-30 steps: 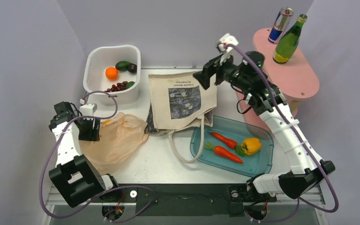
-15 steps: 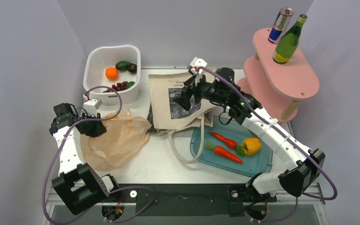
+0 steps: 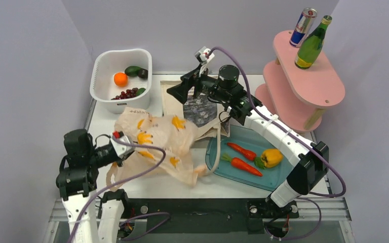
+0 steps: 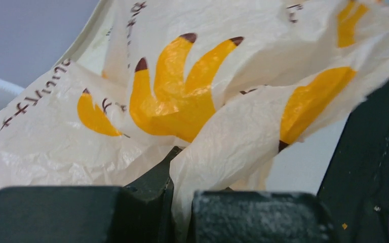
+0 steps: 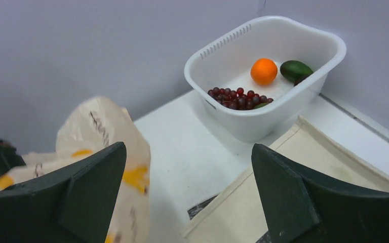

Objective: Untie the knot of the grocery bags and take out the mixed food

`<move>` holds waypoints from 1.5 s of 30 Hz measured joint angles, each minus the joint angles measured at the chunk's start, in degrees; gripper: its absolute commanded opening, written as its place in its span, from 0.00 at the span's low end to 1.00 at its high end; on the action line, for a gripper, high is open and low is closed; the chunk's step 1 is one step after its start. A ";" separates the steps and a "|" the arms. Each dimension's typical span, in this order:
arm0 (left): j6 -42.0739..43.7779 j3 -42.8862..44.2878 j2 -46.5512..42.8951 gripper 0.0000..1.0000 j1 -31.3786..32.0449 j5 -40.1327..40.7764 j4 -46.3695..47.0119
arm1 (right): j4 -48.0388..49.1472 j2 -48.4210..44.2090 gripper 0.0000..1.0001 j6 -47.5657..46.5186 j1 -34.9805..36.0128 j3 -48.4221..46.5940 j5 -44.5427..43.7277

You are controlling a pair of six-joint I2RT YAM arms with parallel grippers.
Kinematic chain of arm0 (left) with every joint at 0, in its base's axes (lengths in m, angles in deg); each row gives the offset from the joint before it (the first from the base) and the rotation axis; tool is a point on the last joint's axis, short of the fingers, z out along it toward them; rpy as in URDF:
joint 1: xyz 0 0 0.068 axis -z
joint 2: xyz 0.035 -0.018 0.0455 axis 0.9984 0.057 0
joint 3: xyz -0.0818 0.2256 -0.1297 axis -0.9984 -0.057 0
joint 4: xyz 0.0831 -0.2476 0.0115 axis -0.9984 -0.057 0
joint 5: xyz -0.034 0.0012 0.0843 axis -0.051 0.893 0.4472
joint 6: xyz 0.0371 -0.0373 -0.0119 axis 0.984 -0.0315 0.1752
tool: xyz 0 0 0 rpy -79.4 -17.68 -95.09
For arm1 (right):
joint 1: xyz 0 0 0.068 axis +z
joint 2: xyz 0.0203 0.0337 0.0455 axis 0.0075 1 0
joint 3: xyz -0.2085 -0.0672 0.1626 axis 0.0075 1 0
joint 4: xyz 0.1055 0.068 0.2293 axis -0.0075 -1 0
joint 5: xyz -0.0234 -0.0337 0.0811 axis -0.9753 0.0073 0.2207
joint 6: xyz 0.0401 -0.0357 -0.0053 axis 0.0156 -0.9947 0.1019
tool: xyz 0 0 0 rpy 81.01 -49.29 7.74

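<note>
White shells and black joints on both the left arm [image 3: 76, 174], lower left of frame, and the right arm [image 3: 273, 130], right half. Purple cables [image 3: 147, 147] looped along each. Matte-black wedge fingers [image 5: 81, 197] in the right wrist view; dusty, scuffed black fingers in the left wrist view.

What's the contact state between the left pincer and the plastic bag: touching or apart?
Touching. In the left wrist view, the left pincer is shut on the plastic bag, with a fold of film pinched between its jaws.
</note>
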 measured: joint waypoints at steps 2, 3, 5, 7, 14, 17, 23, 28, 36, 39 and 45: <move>4.63 -3.43 -4.48 0.00 1.51 0.26 -1.51 | 2.29 1.27 0.91 5.18 -1.33 -0.37 1.64; 5.62 -5.44 -6.78 0.00 1.77 0.61 -1.29 | 2.82 1.77 0.91 7.67 -1.70 -0.37 2.93; 7.02 -10.23 -11.91 0.00 1.99 1.01 0.42 | 2.45 2.86 0.92 10.78 -0.94 -0.28 6.45; 10.54 -14.47 -15.91 0.00 2.08 1.16 1.27 | 0.63 3.65 0.92 11.82 1.16 0.79 10.05; 35.17 -28.00 -22.43 0.00 2.08 4.15 -5.95 | -11.41 3.45 0.93 6.58 4.81 15.74 15.32; 44.65 -30.16 -24.76 0.00 2.08 5.14 -11.93 | -13.92 3.45 0.95 5.29 4.66 19.43 15.89; 52.61 -30.64 -27.08 0.00 2.08 5.73 -16.72 | -13.64 4.26 0.96 5.75 4.83 23.28 16.63; 57.88 -30.64 -26.88 0.00 2.08 5.77 -19.04 | -6.95 7.80 0.97 14.53 6.34 25.62 18.99; 60.63 -30.64 -26.45 0.00 1.64 6.84 -19.52 | -1.99 10.19 0.03 21.27 12.90 26.64 23.41; 57.59 -30.18 -25.55 0.06 1.64 8.46 -18.08 | -2.23 10.14 0.00 22.29 12.11 25.18 23.98; 43.98 -20.39 -20.02 0.38 1.64 11.23 -16.79 | -6.75 6.27 0.00 19.41 6.64 15.17 19.41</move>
